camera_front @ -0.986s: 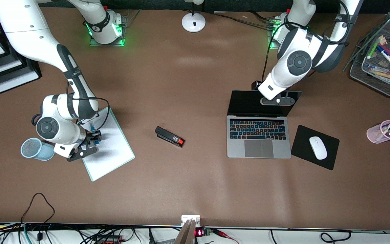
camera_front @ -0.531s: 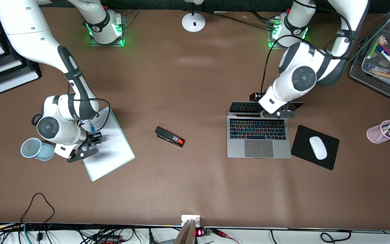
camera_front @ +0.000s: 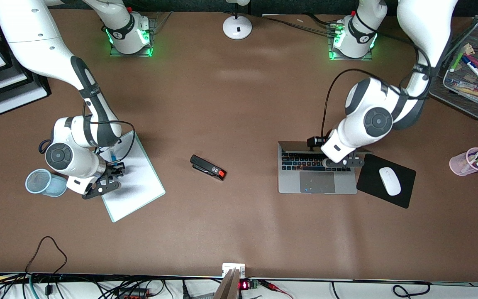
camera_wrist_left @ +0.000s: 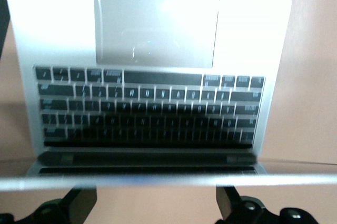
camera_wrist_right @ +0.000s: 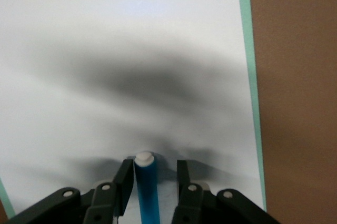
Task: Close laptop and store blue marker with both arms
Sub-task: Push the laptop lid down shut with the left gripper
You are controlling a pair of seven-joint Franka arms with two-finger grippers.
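The silver-grey laptop [camera_front: 318, 185] lies toward the left arm's end of the table, its lid [camera_front: 299, 146] roughly upright. My left gripper [camera_front: 338, 162] rests against the lid's top edge. In the left wrist view the laptop [camera_wrist_left: 158, 29] shows under the lid edge, and the left gripper [camera_wrist_left: 156, 205] is open, its fingers wide apart. The blue marker [camera_wrist_right: 147, 195] lies on a white pad [camera_wrist_right: 105, 50], pale end outward. My right gripper [camera_wrist_right: 154, 174] is open around it; one finger touches it and a gap shows at the other. In the front view the right gripper [camera_front: 113, 168] is low over the pad [camera_front: 139, 187].
A light-blue mesh cup [camera_front: 40, 182] lies beside the right arm's wrist. A black stapler [camera_front: 208, 167] sits mid-table. A black mouse pad [camera_front: 371, 182] with a white mouse [camera_front: 389, 181] adjoins the laptop. A pink pen cup [camera_front: 463, 164] and a mesh tray [camera_front: 471, 104] stand at the left arm's end.
The left arm has pushed the laptop lid from leaning back open to roughly upright. The right gripper's fingers have narrowed around the blue marker.
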